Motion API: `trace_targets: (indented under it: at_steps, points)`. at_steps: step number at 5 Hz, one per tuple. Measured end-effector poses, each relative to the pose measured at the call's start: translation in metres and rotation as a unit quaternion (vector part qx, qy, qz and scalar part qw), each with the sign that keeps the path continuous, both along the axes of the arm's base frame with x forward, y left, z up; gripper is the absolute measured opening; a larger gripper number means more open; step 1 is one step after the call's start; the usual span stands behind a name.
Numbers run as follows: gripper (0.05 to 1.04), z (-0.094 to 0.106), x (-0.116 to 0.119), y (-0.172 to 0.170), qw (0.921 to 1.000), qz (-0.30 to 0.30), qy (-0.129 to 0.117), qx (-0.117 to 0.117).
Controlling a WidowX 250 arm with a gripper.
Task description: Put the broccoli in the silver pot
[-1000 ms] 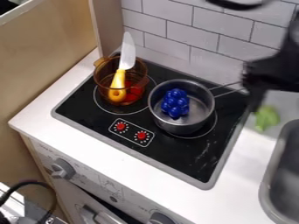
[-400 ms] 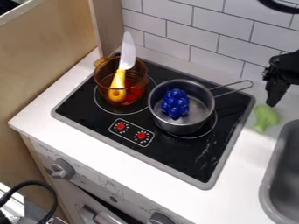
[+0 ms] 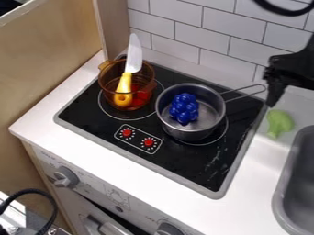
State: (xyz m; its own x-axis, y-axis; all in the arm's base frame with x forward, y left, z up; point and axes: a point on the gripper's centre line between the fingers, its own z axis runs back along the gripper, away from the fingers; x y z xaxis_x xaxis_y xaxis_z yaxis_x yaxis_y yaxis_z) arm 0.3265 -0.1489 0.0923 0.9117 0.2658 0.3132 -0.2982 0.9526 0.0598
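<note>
Operator: Start at my gripper. What has it got?

Spotter: Your black gripper (image 3: 275,97) hangs tip down at the right, and I see nothing in its grip. How wide it is opened, I can't tell from here.

Operator: What's nearest to it?

Spotter: The light green toy broccoli (image 3: 280,122), just on the near side of your tip. It lies on the white counter (image 3: 248,186), between the black stovetop (image 3: 211,170) and the grey sink (image 3: 283,178), head to the far side, stem to the near. You are probably lining up for a grasp from above, so the pick-up is the step in hand.

Operator: And the pot?

Spotter: Left of you, on the stovetop: the silver metal pot (image 3: 189,134), upright, its wire handle (image 3: 244,95) pointing far and right, towards you. Mind that handle; you could catch it on the way over. Blue toy grapes (image 3: 184,109) sit inside, so aim your drop beside or on top of them.

Operator: Anything beyond?

Spotter: The amber see-through pot (image 3: 110,77) at the left, with a yellow-handled knife (image 3: 124,83) leaning out of it. You can leave those alone.
</note>
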Motion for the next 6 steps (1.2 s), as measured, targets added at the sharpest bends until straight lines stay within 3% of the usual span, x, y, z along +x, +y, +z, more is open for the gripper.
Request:
trace_targets:
  at_steps: [1, 2, 5, 6]
  points:
    - [0.997, -0.005, 0.007, 0.006, 0.9998, -0.005, -0.018, -0.002]
    - [0.997, -0.020, 0.011, 0.006, 0.9998, -0.004, -0.017, 0.002]
    - [0.997, -0.038, 0.021, -0.002, 0.9992, 0.010, -0.038, 0.004]
    - [0.997, -0.037, 0.024, -0.005, 0.9987, 0.010, -0.049, -0.008]
